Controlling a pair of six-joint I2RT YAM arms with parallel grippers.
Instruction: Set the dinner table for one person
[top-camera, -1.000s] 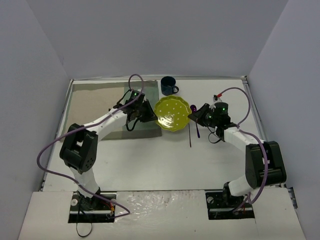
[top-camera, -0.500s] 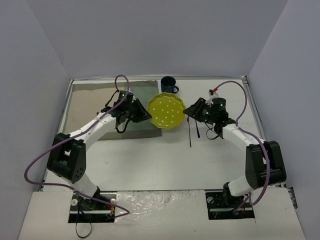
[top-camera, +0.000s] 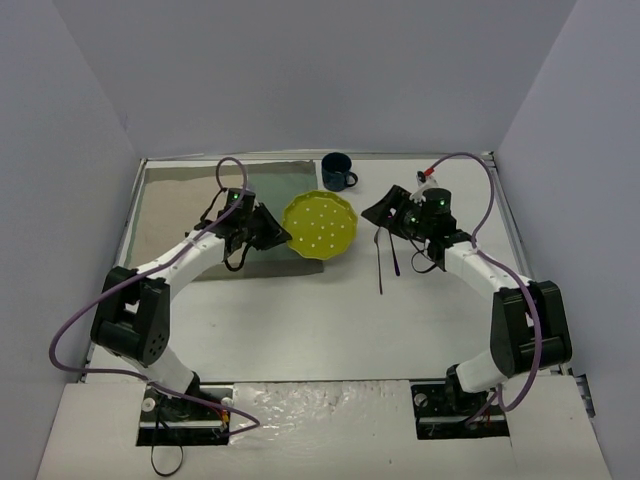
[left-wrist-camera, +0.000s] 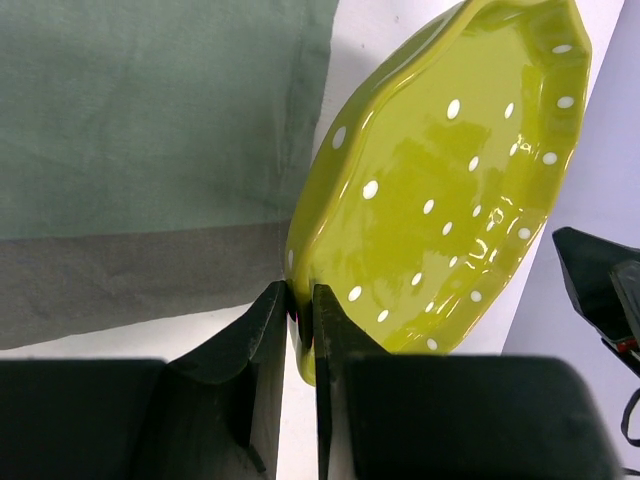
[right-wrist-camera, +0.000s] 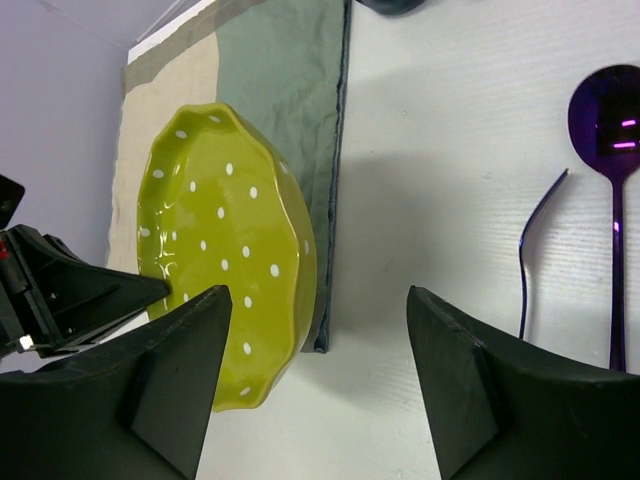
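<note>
The large flat white rectangular counter with a thin metal rim spreads beneath both sets of fingers. Left of the yellow-green scalloped ceramic plate with white dots, a two-tone beige and green cloth placemat lies on the counter. The left fingers are pinched nearly together on the plate's left rim, holding it face up over the placemat's right edge. Behind the plate stands a dark blue mug. Just right of the plate the right fingers gape wide, holding nothing, clear of its rim. Farther right of the plate, a purple metallic spoon and a slim purple fork lie side by side on the counter
</note>
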